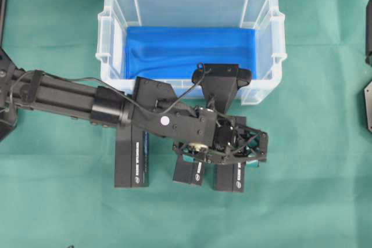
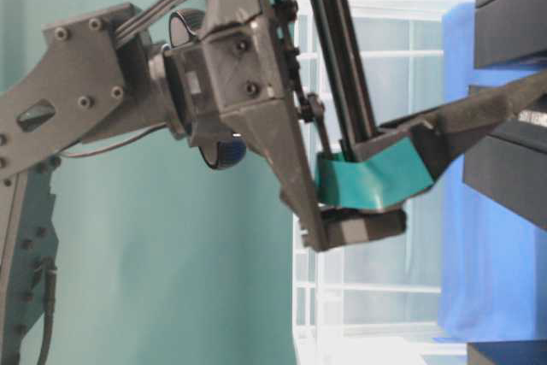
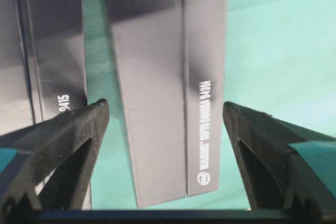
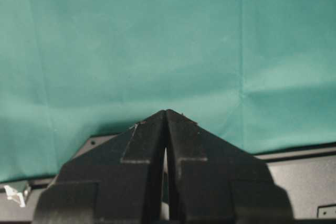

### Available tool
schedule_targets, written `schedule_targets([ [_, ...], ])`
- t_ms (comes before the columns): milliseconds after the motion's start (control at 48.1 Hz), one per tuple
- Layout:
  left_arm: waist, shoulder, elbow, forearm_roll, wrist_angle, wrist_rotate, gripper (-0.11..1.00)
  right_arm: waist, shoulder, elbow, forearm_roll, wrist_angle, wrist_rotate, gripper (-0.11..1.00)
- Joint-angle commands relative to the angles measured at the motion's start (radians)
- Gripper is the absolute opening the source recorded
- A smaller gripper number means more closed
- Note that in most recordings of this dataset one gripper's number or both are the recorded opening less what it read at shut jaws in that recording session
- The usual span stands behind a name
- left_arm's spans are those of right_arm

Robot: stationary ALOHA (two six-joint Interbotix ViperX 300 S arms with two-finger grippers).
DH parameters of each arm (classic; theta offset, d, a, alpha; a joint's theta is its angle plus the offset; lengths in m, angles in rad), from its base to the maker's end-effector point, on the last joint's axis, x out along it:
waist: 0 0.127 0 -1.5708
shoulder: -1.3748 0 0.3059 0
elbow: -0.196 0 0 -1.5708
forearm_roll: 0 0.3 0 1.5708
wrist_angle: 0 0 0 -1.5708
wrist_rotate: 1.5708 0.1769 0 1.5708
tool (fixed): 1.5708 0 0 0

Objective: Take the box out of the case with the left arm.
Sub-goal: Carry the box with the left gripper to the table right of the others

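The clear case (image 1: 192,4) with its blue lining (image 1: 192,50) sits toward the far edge of the green-clothed counter (image 1: 314,190), and three dark boxes lie side by side on the cloth just in front of it, outside the case and partly hidden under the left arm (image 1: 70,94). The left gripper (image 3: 165,111) hangs over the rightmost box (image 3: 168,77) with its jaws spread wide to either side, touching nothing. The right gripper (image 4: 165,114) hovers over bare cloth with its fingers pressed together, and the box lettering is clear enough to read in the left wrist view.
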Motion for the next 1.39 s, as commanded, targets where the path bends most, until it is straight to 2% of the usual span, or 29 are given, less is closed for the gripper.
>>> schedule_targets([
  [0, -0.002, -0.049, -0.023, 0.000, -0.003, 0.000, 0.91, 0.000, -0.002, -0.009, -0.002, -0.002, 0.000, 0.00],
  [291, 0.006, -0.071, -0.035, -0.002, 0.014, 0.002, 0.91, 0.000, -0.006, -0.008, -0.002, -0.002, 0.000, 0.00],
  [437, 0.009, -0.107, -0.060, -0.002, 0.063, 0.002, 0.91, 0.000, -0.012, -0.009, -0.002, -0.002, 0.000, 0.00],
  [832, 0.014, -0.072, -0.313, -0.002, 0.255, 0.043, 0.91, 0.000, -0.014, -0.009, -0.002, 0.002, 0.000, 0.00],
  [957, 0.012, -0.063, -0.365, 0.003, 0.305, 0.044, 0.91, 0.000, -0.014, -0.009, -0.002, 0.002, 0.000, 0.00],
  [1373, 0.009, -0.077, -0.342, 0.006, 0.333, 0.066, 0.91, 0.000, -0.015, -0.009, -0.003, 0.002, 0.000, 0.00],
])
